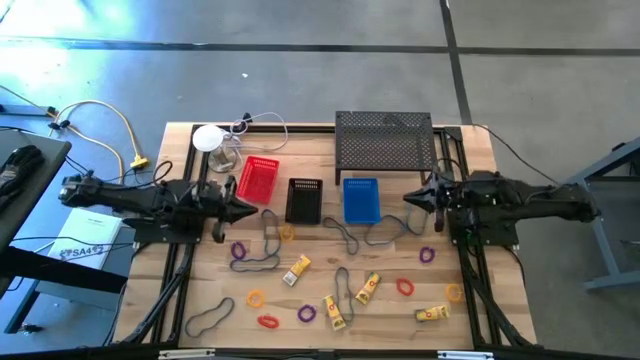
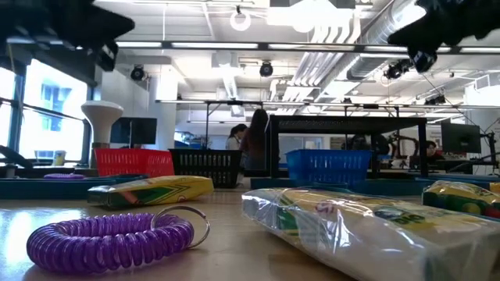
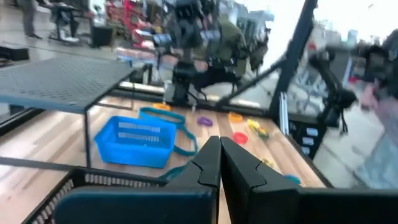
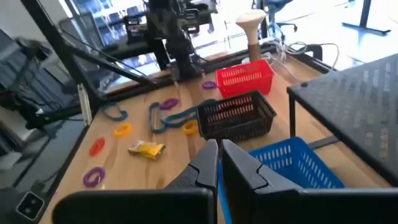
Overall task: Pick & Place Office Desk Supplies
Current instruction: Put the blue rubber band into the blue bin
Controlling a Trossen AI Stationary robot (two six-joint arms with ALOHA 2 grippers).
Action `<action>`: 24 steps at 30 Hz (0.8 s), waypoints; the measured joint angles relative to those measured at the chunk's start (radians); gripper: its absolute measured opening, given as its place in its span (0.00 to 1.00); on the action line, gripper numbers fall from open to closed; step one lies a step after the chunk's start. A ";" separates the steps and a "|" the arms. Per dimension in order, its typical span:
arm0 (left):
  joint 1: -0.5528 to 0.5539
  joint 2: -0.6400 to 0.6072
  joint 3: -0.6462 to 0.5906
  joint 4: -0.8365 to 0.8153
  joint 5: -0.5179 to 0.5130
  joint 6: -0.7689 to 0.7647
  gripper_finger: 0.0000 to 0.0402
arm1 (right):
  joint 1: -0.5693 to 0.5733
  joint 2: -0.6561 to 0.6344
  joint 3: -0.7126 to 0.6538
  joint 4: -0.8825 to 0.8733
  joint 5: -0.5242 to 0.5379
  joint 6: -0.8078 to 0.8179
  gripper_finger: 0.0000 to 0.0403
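Note:
The supplies lie loose on the wooden table's near half. There are yellow-and-green packets (image 1: pixel 297 269) (image 1: pixel 367 288) (image 1: pixel 432 313), purple rings (image 1: pixel 238 250) (image 1: pixel 427 255), red rings (image 1: pixel 404 287) and orange rings (image 1: pixel 255 298). Dark rubber loops (image 1: pixel 210 317) (image 1: pixel 345 238) lie flat among them. My left gripper (image 1: pixel 250 210) (image 3: pixel 219 149) is shut and hangs in the air beside the red basket (image 1: pixel 258 178). My right gripper (image 1: pixel 408 197) (image 4: pixel 219 152) is shut and hovers by the blue basket (image 1: pixel 361 200). Neither touches anything.
A black basket (image 1: pixel 304 200) stands between the red and blue ones. The black mesh shelf (image 1: pixel 385 140) stands at the far edge, with the white round object (image 1: pixel 208 138) and its cable to its left. People show in the room beyond the table in the low view.

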 joint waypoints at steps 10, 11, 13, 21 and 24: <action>-0.265 0.305 0.255 -0.179 -0.310 0.088 0.00 | 0.145 0.303 0.281 -0.355 0.065 0.129 0.02; -0.291 0.325 0.274 -0.208 -0.354 0.064 0.00 | 0.171 0.327 0.296 -0.387 0.085 0.164 0.02; -0.331 0.352 0.296 -0.234 -0.408 0.009 0.00 | 0.223 0.368 0.315 -0.450 0.129 0.255 0.02; -0.421 0.391 0.302 -0.245 -0.413 -0.171 0.00 | 0.403 0.493 0.303 -0.622 0.306 0.781 0.02; -0.431 0.402 0.302 -0.246 -0.413 -0.171 0.00 | 0.418 0.546 0.297 -0.553 0.311 0.829 0.02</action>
